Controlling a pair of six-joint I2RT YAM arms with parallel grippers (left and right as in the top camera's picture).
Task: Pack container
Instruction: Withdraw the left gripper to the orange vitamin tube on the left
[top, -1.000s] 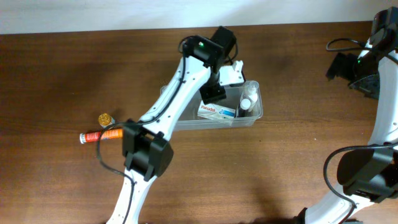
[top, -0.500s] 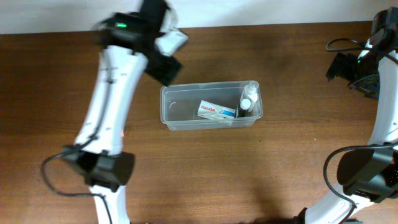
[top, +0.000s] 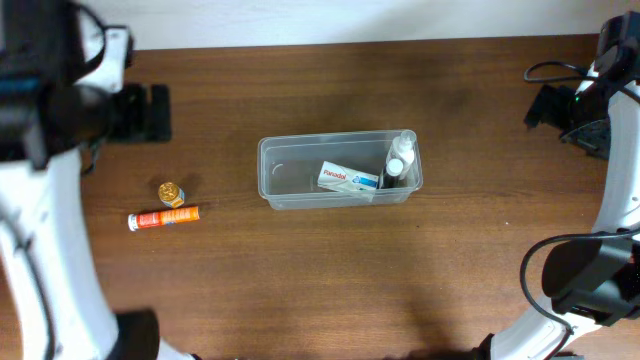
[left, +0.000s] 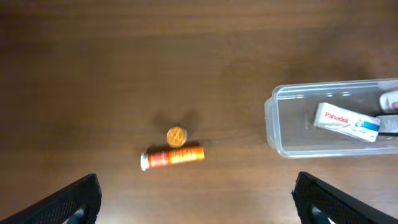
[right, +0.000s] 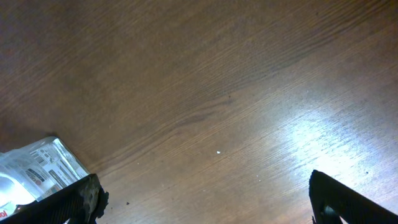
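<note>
There's the container in the middle of the tabletop, part-filled. It's light, thin, slippery plastic, we reckon, so we'd pinch a rim wall. Left jaws gape wide, empty; right jaws wide too.

Even indoor light, bright glare patch on table, left arm motion-blurred overhead, soft shadows

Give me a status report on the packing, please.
Left tool open, right tool open. Container holds box, bottle. Orange tube, small gold item outside it. Nothing obstructing.
</note>
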